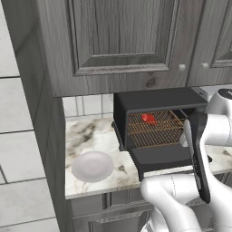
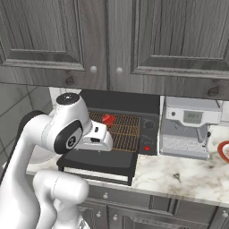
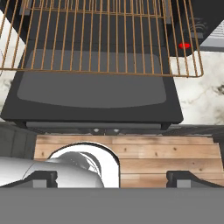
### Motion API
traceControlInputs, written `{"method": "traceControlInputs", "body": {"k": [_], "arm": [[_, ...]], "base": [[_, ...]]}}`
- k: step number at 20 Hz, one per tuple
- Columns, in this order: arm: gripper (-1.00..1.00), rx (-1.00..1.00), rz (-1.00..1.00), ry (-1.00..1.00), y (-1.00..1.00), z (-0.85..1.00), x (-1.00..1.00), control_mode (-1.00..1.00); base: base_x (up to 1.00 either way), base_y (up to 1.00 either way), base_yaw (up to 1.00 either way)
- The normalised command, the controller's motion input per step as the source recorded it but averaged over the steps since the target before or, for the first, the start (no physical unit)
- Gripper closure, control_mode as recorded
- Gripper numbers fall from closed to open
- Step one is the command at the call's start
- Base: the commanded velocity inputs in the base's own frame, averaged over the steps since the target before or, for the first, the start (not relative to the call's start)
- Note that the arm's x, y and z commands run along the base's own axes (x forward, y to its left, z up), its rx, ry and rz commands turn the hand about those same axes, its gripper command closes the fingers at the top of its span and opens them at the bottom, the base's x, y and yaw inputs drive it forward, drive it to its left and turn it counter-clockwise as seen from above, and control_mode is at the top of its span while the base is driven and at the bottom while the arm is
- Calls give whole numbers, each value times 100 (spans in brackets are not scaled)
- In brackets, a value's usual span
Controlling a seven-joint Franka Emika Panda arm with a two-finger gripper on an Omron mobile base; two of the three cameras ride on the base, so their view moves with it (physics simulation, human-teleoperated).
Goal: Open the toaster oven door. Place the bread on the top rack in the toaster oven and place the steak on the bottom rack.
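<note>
My claw hangs released and empty above the dropped toaster oven door, fingertips wide apart. The steak lies on a rack inside the toaster oven; which rack I cannot tell. I judge it soft, light and slippery, best pinched across its thick middle. A pale bowl sits empty on the table.

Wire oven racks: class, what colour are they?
Coppery-brown wire racks, clearest in the hand view.
</note>
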Motion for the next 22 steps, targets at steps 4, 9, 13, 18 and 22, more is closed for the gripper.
{"method": "traceControlInputs", "body": {"k": [4,9,13,18,22], "arm": [[-100,0,0,0,0,0,0,-100],[-100,0,0,0,0,0,0,-100],[-100,0,0,0,0,0,0,100],[-100,0,0,0,0,0,0,100],[-100,0,0,0,0,0,0,100]], "base": [[0,0,0],[0,0,0],[0,0,0],[0,0,0],[0,0,0]]}}
